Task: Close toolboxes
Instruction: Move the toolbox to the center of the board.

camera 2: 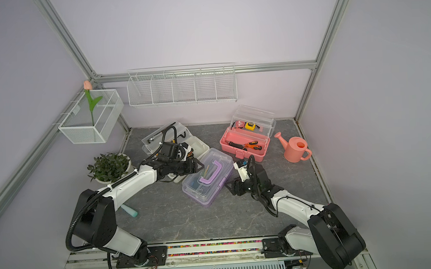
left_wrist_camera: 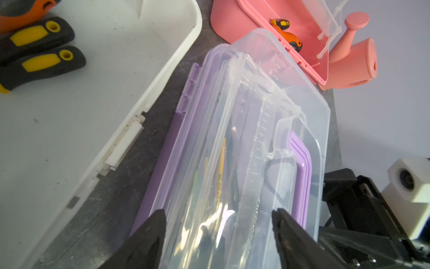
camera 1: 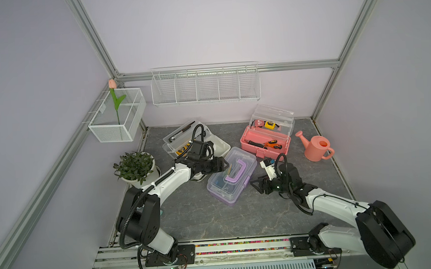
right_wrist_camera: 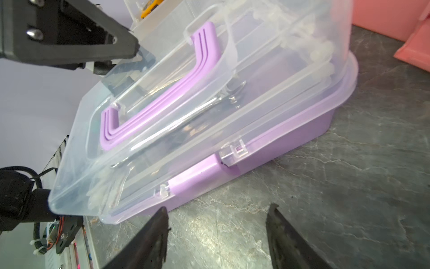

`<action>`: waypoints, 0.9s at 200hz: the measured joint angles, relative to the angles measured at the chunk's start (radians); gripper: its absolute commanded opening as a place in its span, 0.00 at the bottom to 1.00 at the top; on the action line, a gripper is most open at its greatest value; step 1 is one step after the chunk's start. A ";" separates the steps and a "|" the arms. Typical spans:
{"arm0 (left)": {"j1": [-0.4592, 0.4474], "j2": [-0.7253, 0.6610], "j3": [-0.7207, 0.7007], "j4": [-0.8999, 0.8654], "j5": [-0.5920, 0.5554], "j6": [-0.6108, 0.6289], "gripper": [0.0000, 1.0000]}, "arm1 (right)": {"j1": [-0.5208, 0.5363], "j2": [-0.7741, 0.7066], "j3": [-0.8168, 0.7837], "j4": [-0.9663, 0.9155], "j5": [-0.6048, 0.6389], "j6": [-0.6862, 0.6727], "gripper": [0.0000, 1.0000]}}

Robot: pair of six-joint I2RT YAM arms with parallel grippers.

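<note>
- Grey marbled tabletop (camera 1: 214, 221), lilac walls all round.
- White toolbox (camera 1: 221, 145), back left: lid thrown open, not yet handled.
- My left gripper (left_wrist_camera: 218, 212) hovers over one end of the purple toolbox (camera 1: 227, 190), jaws apart, gripping nothing.
- That box sits mid-table, lid down (whether its latch (right_wrist_camera: 197, 172) has snapped, I cannot tell).
- Right gripper (right_wrist_camera: 216, 209): jaws apart over bare table just beside the latch; I'd press there next.
- Pink toolbox (camera 1: 253, 134), back right, stands open.

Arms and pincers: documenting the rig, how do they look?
The left arm and right arm: white shells, black joints. The left pincer and right pincer: black tapered fingers. Ribbed black conduit on the left; white camera block at right wrist.
</note>
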 measured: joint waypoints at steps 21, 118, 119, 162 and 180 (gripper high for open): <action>0.003 0.027 0.009 0.009 0.016 -0.003 0.73 | 0.000 0.016 -0.076 0.126 0.002 -0.069 0.69; 0.004 0.128 0.113 0.020 0.039 -0.007 0.67 | 0.076 0.276 -0.079 0.468 0.080 -0.304 0.79; 0.004 0.128 0.113 0.020 0.039 -0.007 0.67 | 0.077 0.277 -0.079 0.470 0.080 -0.306 0.79; 0.004 0.133 0.113 0.031 0.040 -0.006 0.66 | 0.141 0.337 -0.076 0.560 0.143 -0.374 0.80; 0.004 0.135 0.113 0.037 0.041 -0.006 0.66 | 0.142 0.348 -0.076 0.578 0.152 -0.390 0.79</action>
